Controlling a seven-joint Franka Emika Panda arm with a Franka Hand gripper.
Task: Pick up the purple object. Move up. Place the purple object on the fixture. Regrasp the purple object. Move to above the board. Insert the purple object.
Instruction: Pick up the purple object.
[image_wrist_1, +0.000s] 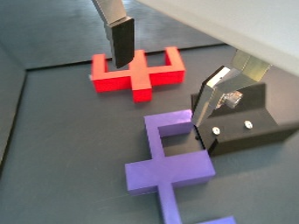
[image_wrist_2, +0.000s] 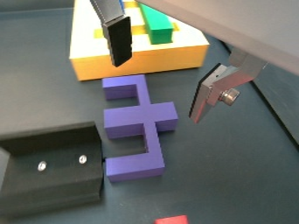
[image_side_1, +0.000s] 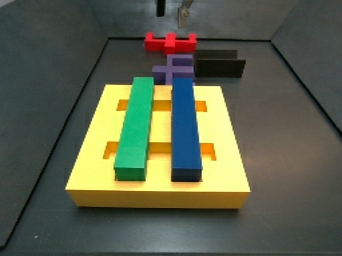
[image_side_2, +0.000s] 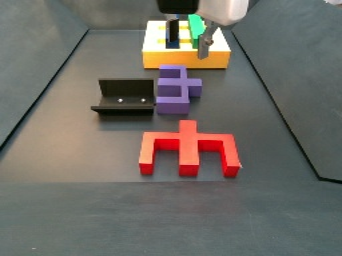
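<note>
Gripper, jaws wide and empty, hangs above the purple object lying on the floor between fixture and board, seemingly positioned to straddle it.

Purple object lies flat on the tabletop, fixture touching at its nine o'clock, yellow board at twelve; open gripper hovers above.

Purple object purple, board yellow (gripper fingers silver)
</note>
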